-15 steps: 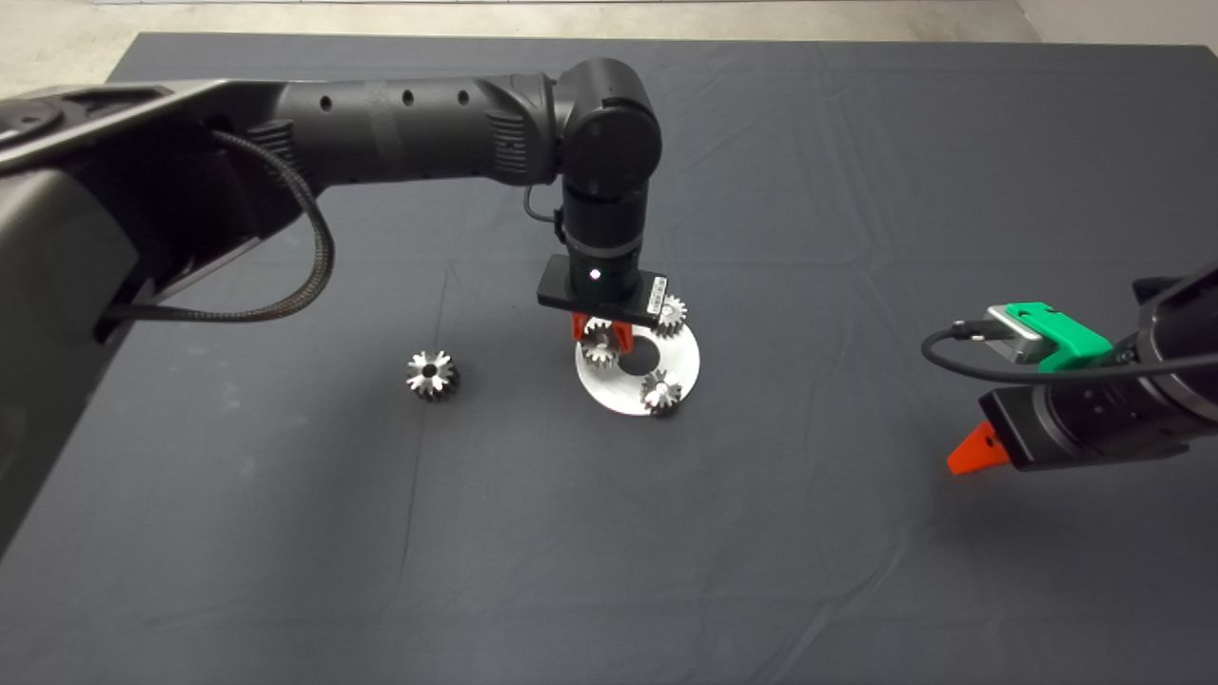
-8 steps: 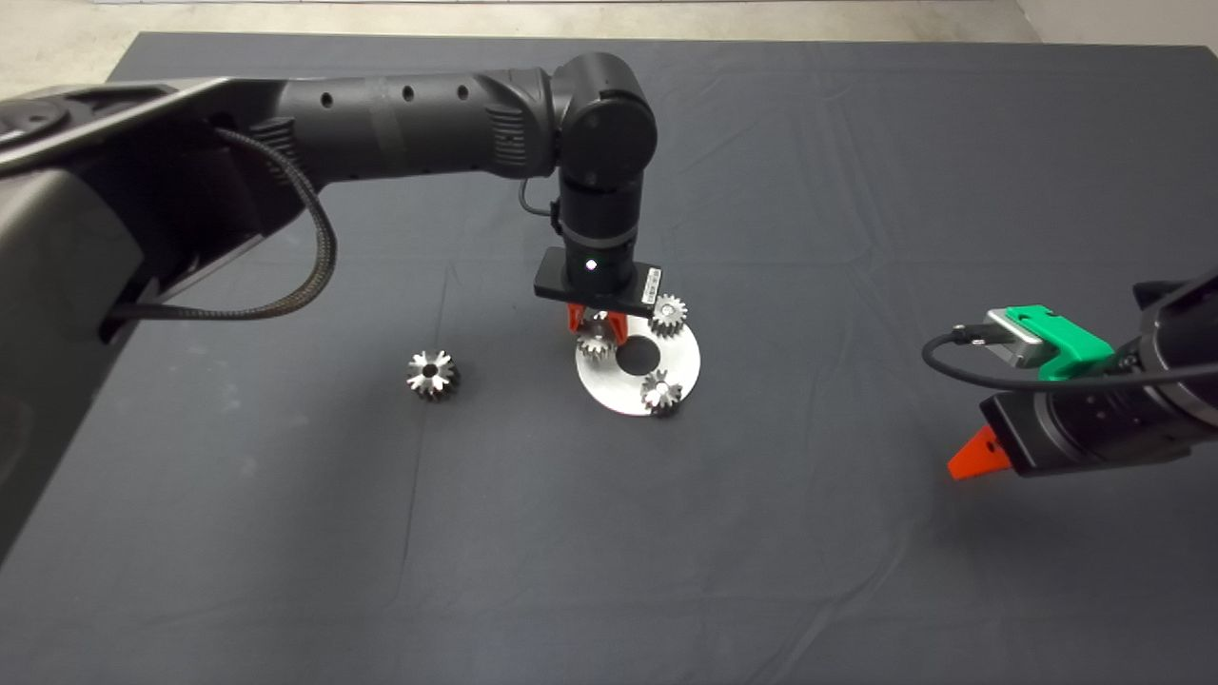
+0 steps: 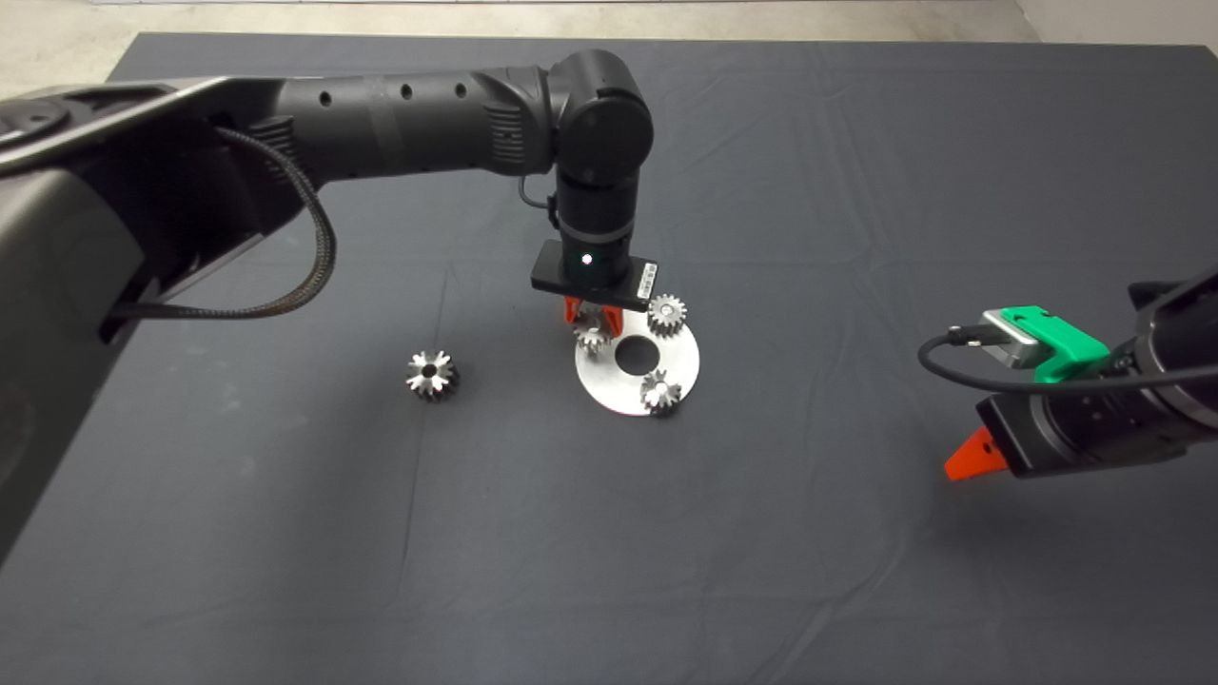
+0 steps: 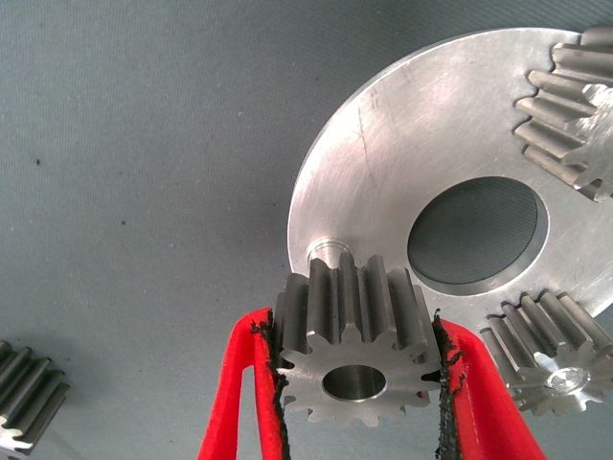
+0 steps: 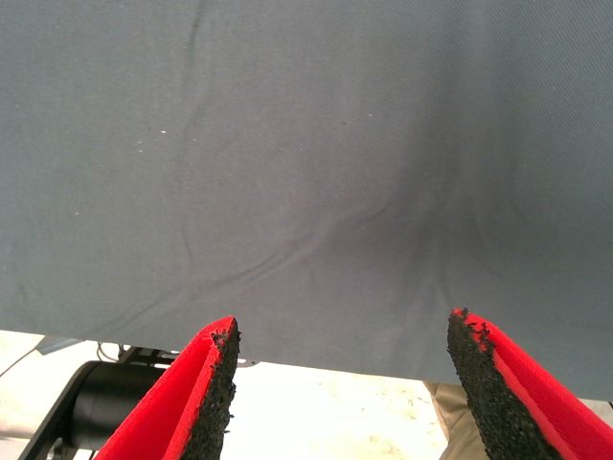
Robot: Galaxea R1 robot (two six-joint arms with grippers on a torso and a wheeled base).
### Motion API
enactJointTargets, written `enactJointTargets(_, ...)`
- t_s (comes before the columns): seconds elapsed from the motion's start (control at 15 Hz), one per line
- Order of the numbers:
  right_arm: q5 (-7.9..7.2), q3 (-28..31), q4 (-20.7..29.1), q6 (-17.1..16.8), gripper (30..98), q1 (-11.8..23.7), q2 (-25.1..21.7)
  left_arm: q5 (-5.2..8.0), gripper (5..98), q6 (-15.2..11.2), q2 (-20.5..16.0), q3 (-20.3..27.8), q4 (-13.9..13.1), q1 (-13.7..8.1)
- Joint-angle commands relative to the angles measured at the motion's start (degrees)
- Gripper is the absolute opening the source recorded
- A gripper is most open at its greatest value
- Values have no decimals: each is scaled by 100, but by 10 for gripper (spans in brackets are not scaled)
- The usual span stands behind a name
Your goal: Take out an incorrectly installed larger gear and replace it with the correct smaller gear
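The left gripper [image 4: 356,383] pinches the smaller gear [image 4: 354,350] between both fingers, just over the disc's [image 4: 383,144] rim. The larger gear [image 3: 433,374] lies apart on the mat. The right gripper [image 5: 340,383] waits open near the bench's right edge.

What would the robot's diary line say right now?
left gripper: shut on smaller gear, above peg on round plate | larger gear: on mat | right gripper: open, idle

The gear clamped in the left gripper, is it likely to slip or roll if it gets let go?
Probably not slippery: the smaller gear has ridged teeth pressed against the left gripper's rough black pads. It looks like solid metal, so likely heavy for its size and rigid. Dropped on edge beside the round plate, it could roll.
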Motion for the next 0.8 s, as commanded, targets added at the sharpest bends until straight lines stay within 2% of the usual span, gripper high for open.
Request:
enactJointTargets(0.0,-719,-168,177,-2,584,96,80,266,234,65,4,29,120,-145)
enactJointTargets(0.4,-719,-275,168,-11,584,87,71,240,234,3,-5,40,67,-136)
enactJointTargets(0.73,-719,-284,168,-11,584,96,68,245,233,-14,-58,22,-293,-136)
